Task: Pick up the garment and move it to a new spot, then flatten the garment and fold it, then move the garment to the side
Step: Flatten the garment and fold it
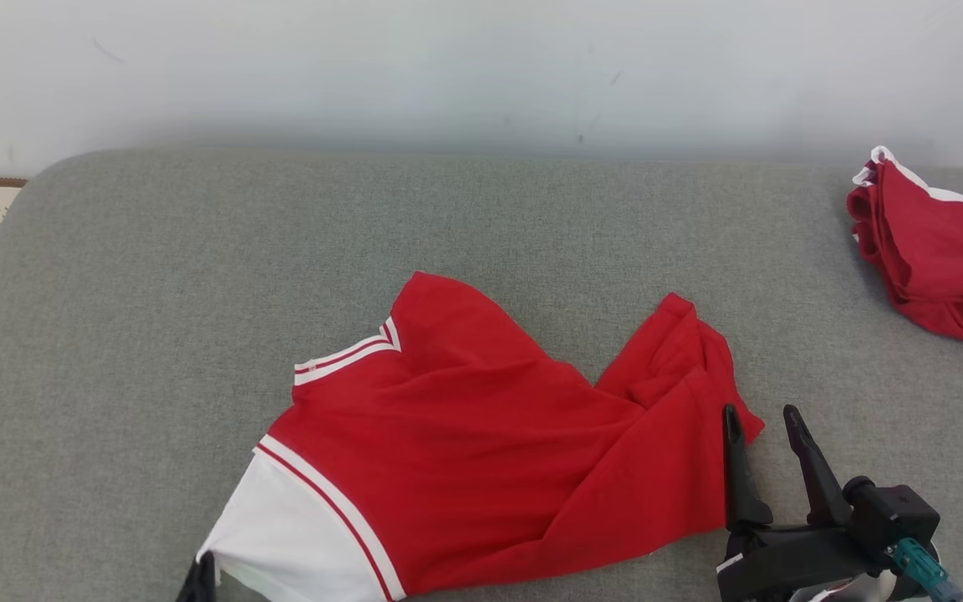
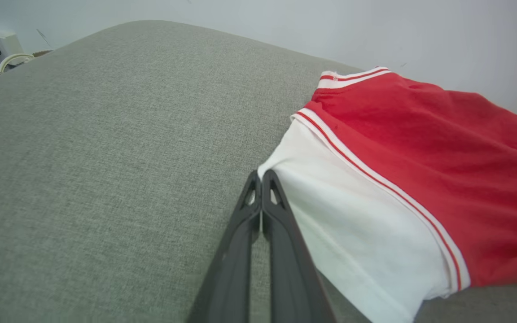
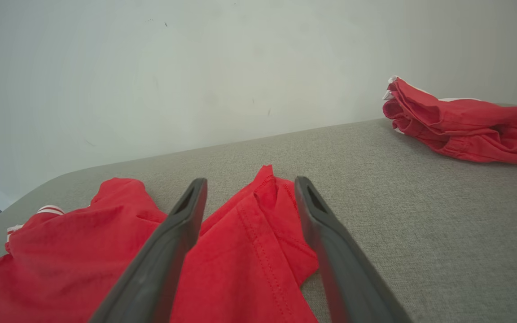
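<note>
Garment (image 1: 465, 435), a soft, limp red-and-white shirt, lies rumpled near on the cushion (image 1: 114, 334); left end effector (image 2: 260, 175) pinched closed, seemingly on its white sleeve corner; right end effector (image 1: 761, 411) gapes empty astride the hem corner, probably the matching hold

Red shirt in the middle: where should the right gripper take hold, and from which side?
Probably the folded red corner at the shirt's right end, from the near side. It humps up off the grey cushion, and the open right gripper points straight at it.
</note>
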